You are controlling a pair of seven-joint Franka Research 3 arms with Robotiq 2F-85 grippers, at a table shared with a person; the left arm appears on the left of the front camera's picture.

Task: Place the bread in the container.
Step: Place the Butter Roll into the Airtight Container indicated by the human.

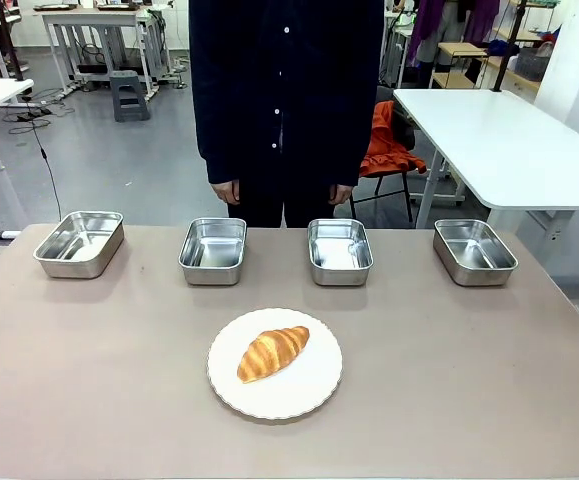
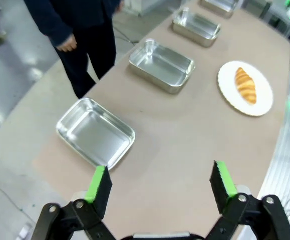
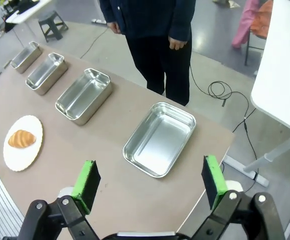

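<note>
My left gripper (image 2: 160, 176) is spread wide. Its two green pads (image 2: 100, 181) stand well apart with nothing between them, and it hangs above the bench (image 2: 185, 145). Just ahead of the left pad lies an empty steel container (image 2: 94, 132), with one corner near the tip of this pad. More containers follow in a row farther ahead. The bread (image 2: 245, 85) lies far ahead and to the right of this gripper, on a round white plate (image 2: 265, 104).

My right gripper (image 3: 150, 170) is also spread wide and pinches nothing. Straight ahead of it, between the lines of its two fingers, lies the end container (image 3: 160, 137), also empty. From this gripper the bread is far to the left, on the plate.

In the front view the bread lies in the middle of the plate, tilted, and touches no container. All four containers stand in one row beyond the plate, apart from it. A person (image 1: 284, 100) stands behind the bench with both hands hanging down.
</note>
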